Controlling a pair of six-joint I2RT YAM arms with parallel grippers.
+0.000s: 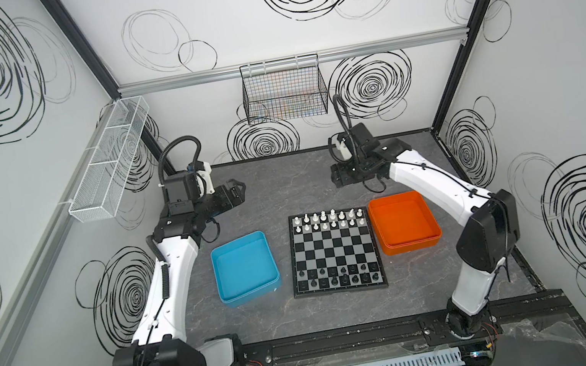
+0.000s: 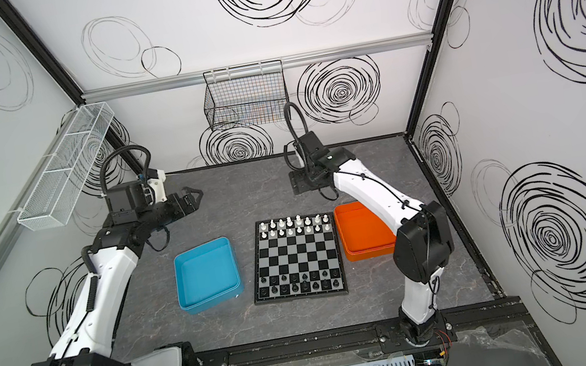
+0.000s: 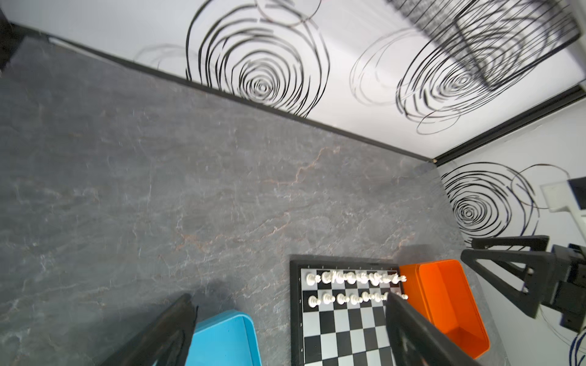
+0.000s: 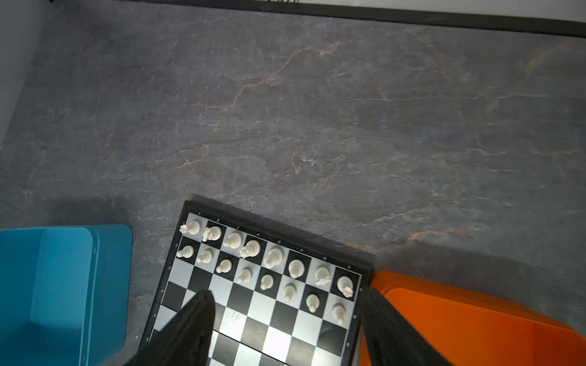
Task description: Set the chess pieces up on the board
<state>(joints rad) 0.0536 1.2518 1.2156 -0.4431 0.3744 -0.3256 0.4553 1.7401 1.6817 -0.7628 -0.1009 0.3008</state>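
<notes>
Right end effector [image 1: 342, 177] hangs wide open and empty beyond the far edge of the board [image 1: 334, 249]. Left end effector [image 1: 240, 192] gapes too, gripping nothing. You're both off the squares, probably so nothing gets knocked. White chess pieces [image 1: 330, 220] fill the two far rows, black chess pieces [image 1: 339, 277] the near rows, count unclear. Tiny glossy plastic, flat checked board, moulded round-cornered blue tray [image 1: 252, 297] and orange tray [image 1: 410, 245], veined grey counter [image 1: 284, 189].

Bright even light, soft shadows, blurred wrist views, glare on board [image 4: 263, 307]

White chess pieces [image 3: 350, 279] on board [image 3: 344, 331]
</notes>
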